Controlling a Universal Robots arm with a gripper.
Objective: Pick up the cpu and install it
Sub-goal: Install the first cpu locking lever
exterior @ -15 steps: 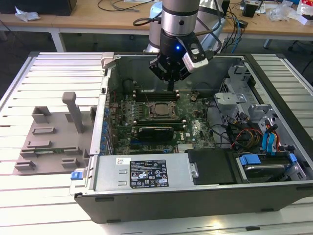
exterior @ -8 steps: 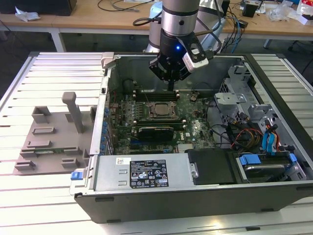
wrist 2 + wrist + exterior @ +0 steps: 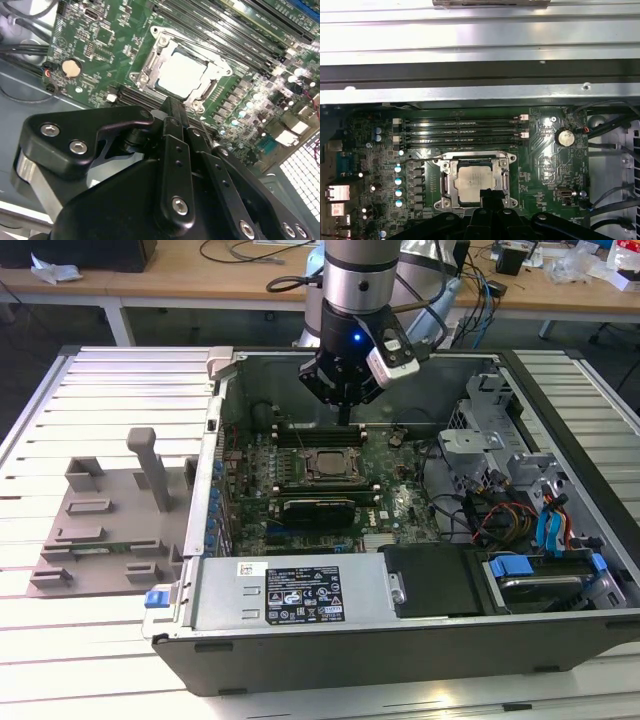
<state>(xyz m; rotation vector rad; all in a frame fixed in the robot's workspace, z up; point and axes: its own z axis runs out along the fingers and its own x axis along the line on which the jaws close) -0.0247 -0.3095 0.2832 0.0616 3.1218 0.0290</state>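
The cpu (image 3: 476, 183) lies flat, silvery top plate up, inside the square metal-framed socket (image 3: 445, 184) on the green motherboard (image 3: 540, 165). In the second wrist view the cpu (image 3: 181, 74) shows as a pale, smooth square with a thin darker rim, its edges in line with the socket frame (image 3: 150, 62). It is square, so no long axis shows. In the exterior view the socket (image 3: 327, 464) sits near the middle of the open computer case (image 3: 560, 640), beside long black memory slots (image 3: 300, 432).

The gripper (image 3: 172, 107) hangs just above the socket's edge, its black fingers (image 3: 176, 150) pressed together with nothing between them. In the first wrist view the gripper (image 3: 490, 194) overlaps one corner of the cpu; whether it touches cannot be told. In the exterior view the gripper (image 3: 344, 410) points straight down from the arm.

A long grey box (image 3: 290, 592) with a black-and-white label (image 3: 304, 595) lines the case's near wall; its print is too small to read. A round coin battery (image 3: 564, 137) sits on the motherboard. The case rests on a ribbed metal bench (image 3: 110, 390), with a grey plastic tray (image 3: 100, 530) at the exterior view's left.
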